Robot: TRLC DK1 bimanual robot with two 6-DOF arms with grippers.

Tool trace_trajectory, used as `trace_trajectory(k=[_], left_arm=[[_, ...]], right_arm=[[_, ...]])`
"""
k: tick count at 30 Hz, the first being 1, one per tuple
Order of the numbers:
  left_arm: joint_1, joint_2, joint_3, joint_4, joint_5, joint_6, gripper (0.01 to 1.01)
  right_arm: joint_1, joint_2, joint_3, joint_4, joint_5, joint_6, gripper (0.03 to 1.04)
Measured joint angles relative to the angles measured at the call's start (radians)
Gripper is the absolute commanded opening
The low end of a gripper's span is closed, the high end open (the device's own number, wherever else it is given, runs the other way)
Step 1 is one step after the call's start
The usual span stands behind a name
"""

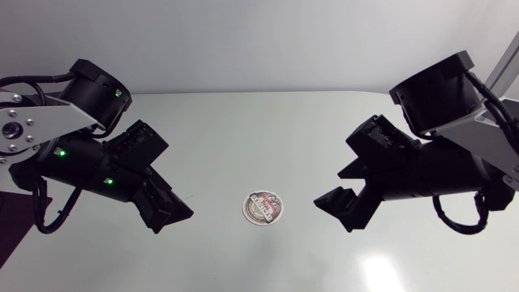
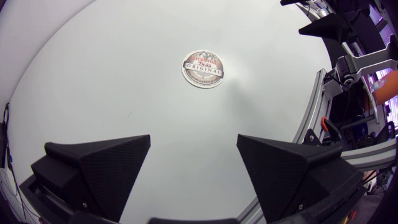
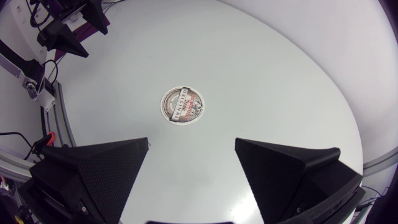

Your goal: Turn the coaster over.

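Note:
A round coaster [image 1: 262, 208] with a white rim and dark printed face lies flat, print up, on the white table [image 1: 268, 138] between my arms. My left gripper [image 1: 172, 216] hangs open to its left, well apart from it. My right gripper [image 1: 340, 208] hangs open to its right, also apart. From the left wrist the coaster [image 2: 203, 68] lies far ahead of the open gripper [image 2: 194, 158], nothing between the fingers. From the right wrist the coaster [image 3: 182, 105] lies ahead of the open gripper [image 3: 191, 162], a little toward one finger's side.
The white table [image 2: 112, 81] carries nothing else in view. Its far edge [image 1: 259, 92] runs across behind the arms. My other arm's gripper [image 3: 68, 34] shows beyond the coaster in the right wrist view.

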Motion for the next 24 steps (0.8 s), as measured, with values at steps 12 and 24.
trace_trajectory(k=[12, 24], left_arm=[[-0.002, 0.000, 0.000, 0.001, -0.001, 0.000, 0.979], [0.030, 0.107, 0.001, 0.077, -0.004, 0.006, 0.979]], right_arm=[[0.001, 0.000, 0.000, 0.000, 0.000, 0.000, 1.01], [0.001, 0.052, 0.000, 0.028, 0.007, -0.001, 0.96]])
